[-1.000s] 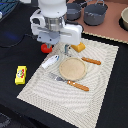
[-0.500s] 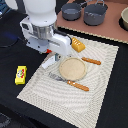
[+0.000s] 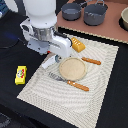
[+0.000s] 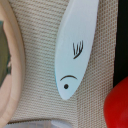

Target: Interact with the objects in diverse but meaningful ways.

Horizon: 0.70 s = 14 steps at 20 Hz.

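A white fish-like piece [image 4: 75, 47] with a black eye and mouth lies on the woven mat directly below the wrist camera; only its end [image 3: 49, 62] shows under the arm in the exterior view. Beside it sits the red tomato-like ball [image 4: 118, 107], which the arm hides in the exterior view. My gripper [image 3: 51, 54] hangs over the fish, and one of its fingers shows beside it. The orange ridged block [image 3: 77, 45] rests at the mat's far edge. Off the mat on the exterior view's left lies the yellow packet [image 3: 20, 75].
A round tan plate [image 3: 72, 68] sits mid-mat, its rim [image 4: 12, 75] close to the fish. A wooden-handled knife [image 3: 91, 61] and fork [image 3: 70, 82] flank it. Two grey pots [image 3: 95, 14] stand on the brown board behind. The mat [image 3: 100, 95] lies on a black table.
The arm has shifted toward the exterior view's left and come down over the white fish. The red ball, visible earlier, is now behind the arm.
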{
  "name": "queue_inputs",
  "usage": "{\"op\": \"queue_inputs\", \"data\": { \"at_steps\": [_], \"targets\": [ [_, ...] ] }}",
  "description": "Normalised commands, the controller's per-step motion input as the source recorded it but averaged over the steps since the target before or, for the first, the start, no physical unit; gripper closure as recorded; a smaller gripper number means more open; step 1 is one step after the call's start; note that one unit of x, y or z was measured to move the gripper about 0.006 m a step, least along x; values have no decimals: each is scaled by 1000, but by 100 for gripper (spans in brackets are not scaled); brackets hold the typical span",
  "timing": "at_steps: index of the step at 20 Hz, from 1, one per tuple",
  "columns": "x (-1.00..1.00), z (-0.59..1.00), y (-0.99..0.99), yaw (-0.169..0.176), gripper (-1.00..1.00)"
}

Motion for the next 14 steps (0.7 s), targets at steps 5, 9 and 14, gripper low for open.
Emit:
{"op": "queue_inputs", "data": {
  "at_steps": [5, 9, 14],
  "targets": [
    [-108, -340, -60, -26, -100],
    [-68, -329, -51, -16, -100],
    [-7, -192, -41, -13, 100]
  ]
}}
